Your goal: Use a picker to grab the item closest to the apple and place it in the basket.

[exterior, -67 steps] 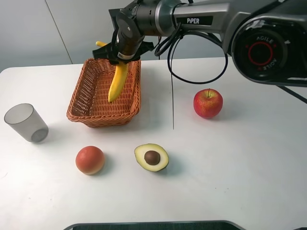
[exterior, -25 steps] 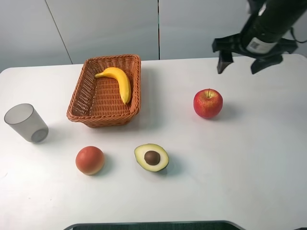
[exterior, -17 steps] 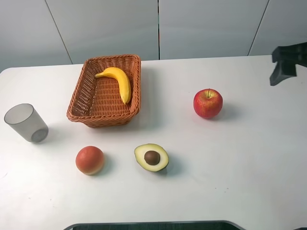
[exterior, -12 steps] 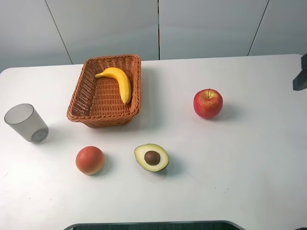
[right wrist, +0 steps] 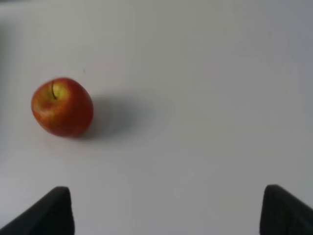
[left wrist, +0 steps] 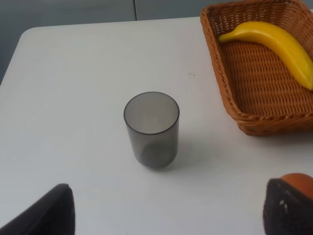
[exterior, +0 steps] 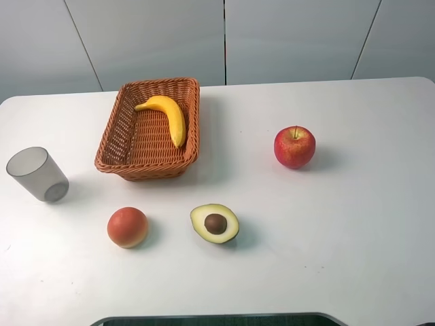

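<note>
The yellow banana (exterior: 168,118) lies inside the woven brown basket (exterior: 112,136) at the table's back left; the left wrist view shows the banana (left wrist: 276,41) and the basket (left wrist: 230,93) too. The red apple (exterior: 295,146) sits alone on the right half, and in the right wrist view the apple (right wrist: 62,106) lies well ahead of my right gripper (right wrist: 166,213), which is open and holds nothing. My left gripper (left wrist: 168,213) is also open, with the grey cup in front of it. Neither arm appears in the exterior high view.
A translucent grey cup (exterior: 37,174) stands at the left edge, also the cup (left wrist: 151,129) in the left wrist view. An orange-red round fruit (exterior: 127,226) and a halved avocado (exterior: 215,223) rest near the front. White table surface surrounds the apple.
The right arm let go of the banana over the basket, then pulled back to the right and left the exterior view. The banana now lies in the basket.
</note>
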